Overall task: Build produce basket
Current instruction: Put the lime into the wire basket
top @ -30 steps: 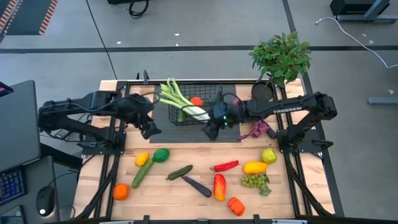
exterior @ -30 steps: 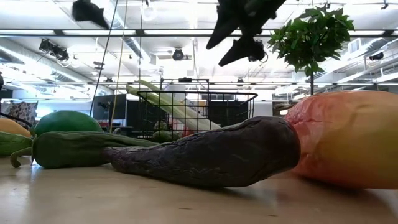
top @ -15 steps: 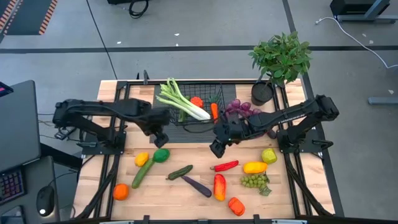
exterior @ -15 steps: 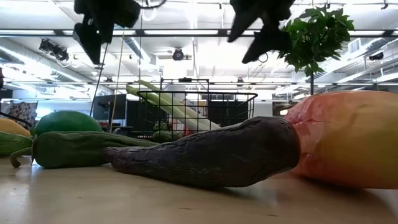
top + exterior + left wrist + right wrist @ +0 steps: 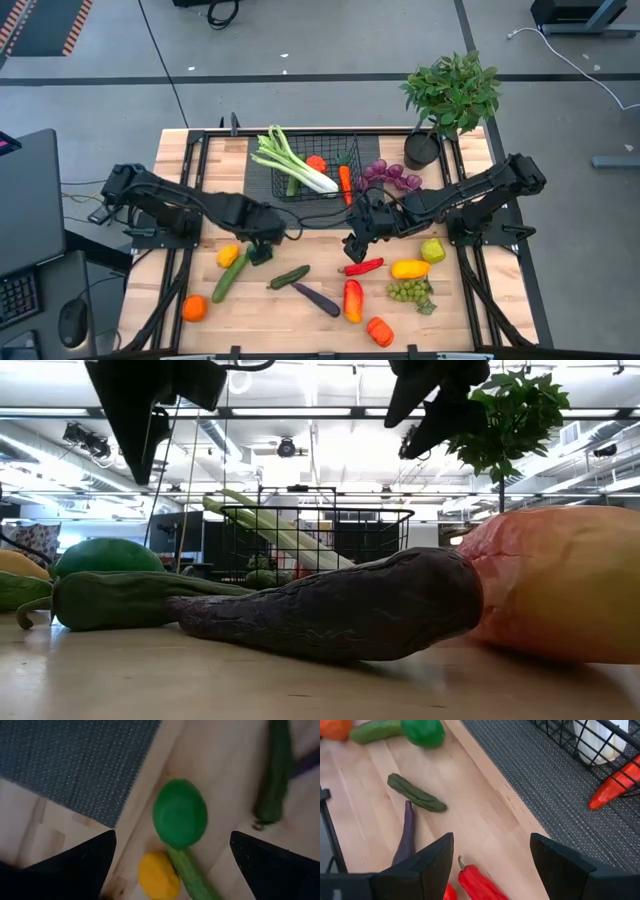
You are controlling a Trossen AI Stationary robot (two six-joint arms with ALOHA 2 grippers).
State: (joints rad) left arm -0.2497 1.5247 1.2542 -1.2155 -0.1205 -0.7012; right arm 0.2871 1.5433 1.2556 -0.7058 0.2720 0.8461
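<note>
The black wire basket stands at the table's far middle on a dark mat. It holds a leek, a carrot and a red-orange piece. Purple grapes lie just right of it. My left gripper hangs open, pointing down, over a round green fruit; a yellow fruit and a long cucumber lie beside it. My right gripper is open and slanted down, above the wood just past a red chili. In the low view both grippers hang clear of the table.
Loose produce covers the near half of the table: an orange, a small dark cucumber, an eggplant, red and orange peppers, a yellow pepper, green grapes, a green apple. A potted plant stands far right.
My left gripper has swung from beside the basket's left end toward the near edge and down, and now stands over the green fruit. My right gripper has drawn back from the basket toward the near edge, uncovering the carrot. No produce on the table has shifted.
</note>
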